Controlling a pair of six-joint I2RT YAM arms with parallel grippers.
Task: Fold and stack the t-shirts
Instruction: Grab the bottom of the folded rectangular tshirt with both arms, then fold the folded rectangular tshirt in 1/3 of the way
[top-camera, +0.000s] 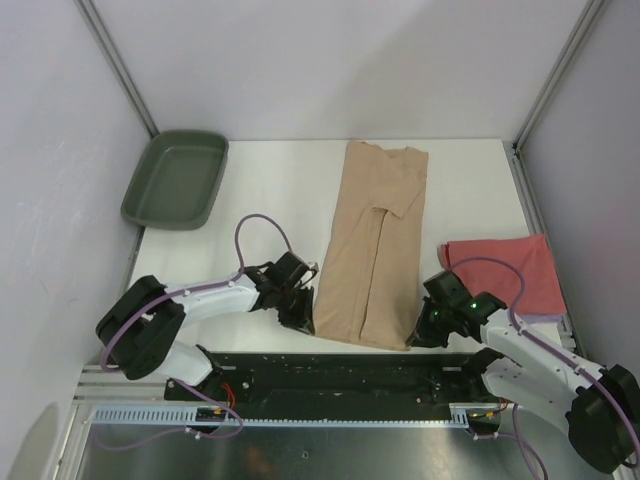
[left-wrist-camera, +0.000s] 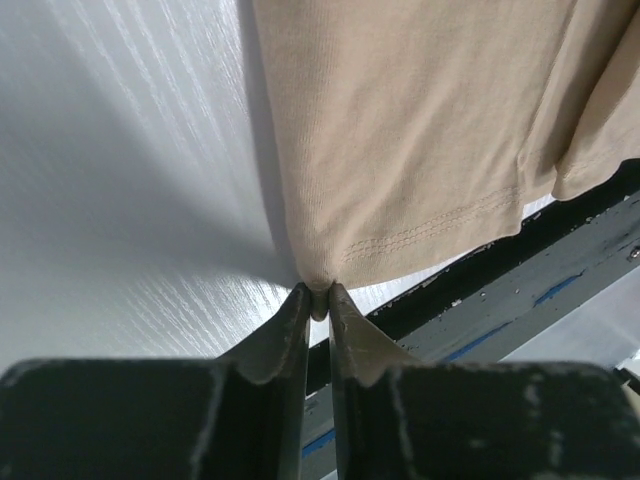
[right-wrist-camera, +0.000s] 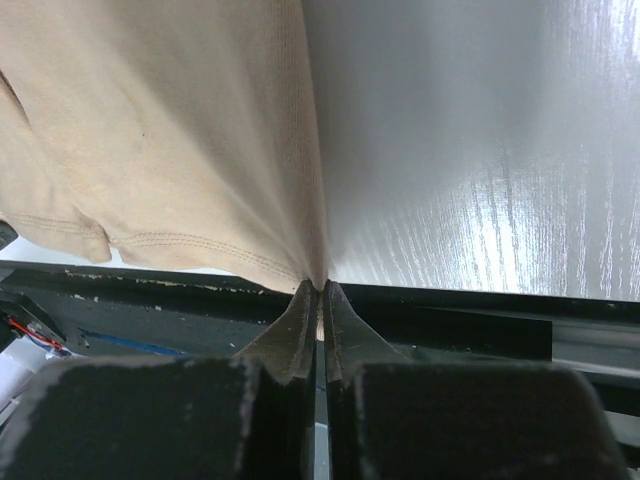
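The tan t-shirt (top-camera: 372, 240) lies lengthwise in the table's middle, its sides folded in, hem toward me. My left gripper (top-camera: 303, 318) is shut on the hem's near left corner; the left wrist view shows the cloth (left-wrist-camera: 420, 130) pinched at the tips (left-wrist-camera: 318, 296). My right gripper (top-camera: 417, 338) is shut on the hem's near right corner; the right wrist view shows the cloth (right-wrist-camera: 160, 130) pinched at the tips (right-wrist-camera: 319, 288). A folded coral-red t-shirt (top-camera: 505, 272) lies at the right, with a pale lavender edge (top-camera: 545, 319) showing beneath it.
A dark green plastic tray (top-camera: 176, 178) sits at the far left corner of the white table (top-camera: 270, 180). The black rail (top-camera: 330, 365) of the table's near edge runs just to the near side of both grippers. Grey walls enclose the left, right and back sides.
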